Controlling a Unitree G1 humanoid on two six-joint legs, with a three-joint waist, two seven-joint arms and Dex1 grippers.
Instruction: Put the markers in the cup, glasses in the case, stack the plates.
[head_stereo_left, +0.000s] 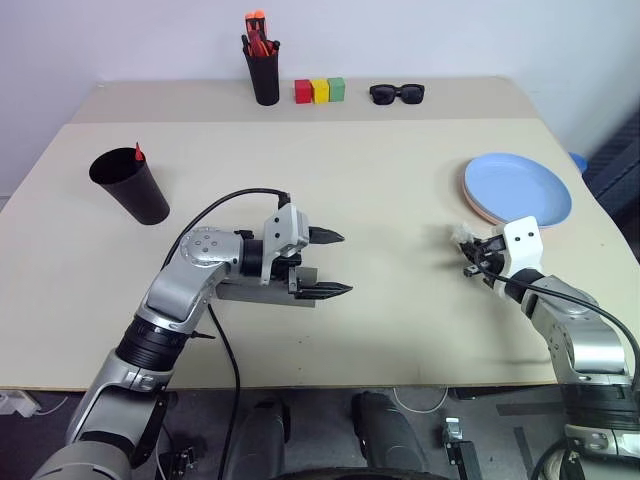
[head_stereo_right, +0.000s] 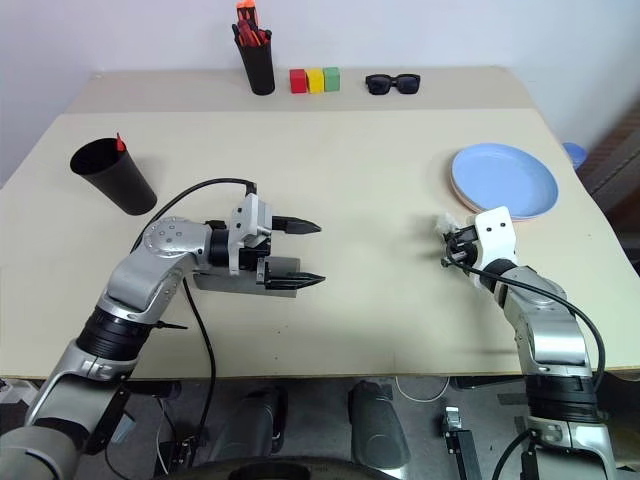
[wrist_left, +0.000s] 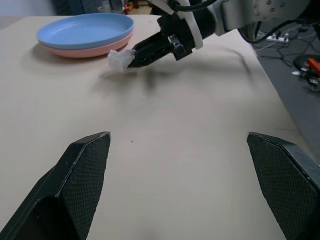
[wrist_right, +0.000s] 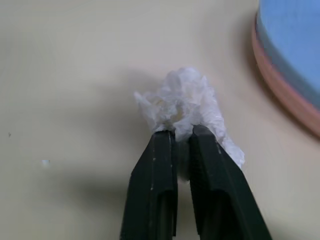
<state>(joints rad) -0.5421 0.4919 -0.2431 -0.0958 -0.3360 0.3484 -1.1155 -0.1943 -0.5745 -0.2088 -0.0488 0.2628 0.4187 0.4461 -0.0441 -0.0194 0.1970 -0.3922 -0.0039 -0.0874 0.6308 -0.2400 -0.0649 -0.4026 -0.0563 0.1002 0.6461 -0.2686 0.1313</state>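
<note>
The right gripper (wrist_right: 182, 134) has its two black fingers pressed together on a crumpled white wad of tissue (wrist_right: 181, 107), just beside the stacked plates. That wad looks feather-light and soft, so it will squash rather than slip, and any pinch into its bulk should carry it.

The blue plate (head_stereo_left: 518, 187) sits squarely on the pink plate (wrist_left: 75, 51), whose rim peeks out below. They lie at the table's (head_stereo_left: 380, 170) right side, flat and round, with no long axis. Being plastic, they should be light and stiff, best taken by the rim.

The left gripper (head_stereo_left: 334, 264) hangs over the middle of the table with its fingers spread wide and nothing between them, pointing across toward the right arm. Just behind it, a flat grey case (head_stereo_left: 245, 292) lies on the table under the wrist. Its long side runs left to right, and I can't tell whether the lid is open.

The black cup (head_stereo_left: 131, 186) stands far left, upright with its mouth facing up, and a red marker tip (head_stereo_left: 138, 153) pokes up from the rim. It will be light and easy to knock, so anything going in wants dropping end first.

At the back stand a pen holder (head_stereo_left: 264, 73), three coloured blocks (head_stereo_left: 319, 91) and black sunglasses (head_stereo_left: 397, 94).
</note>
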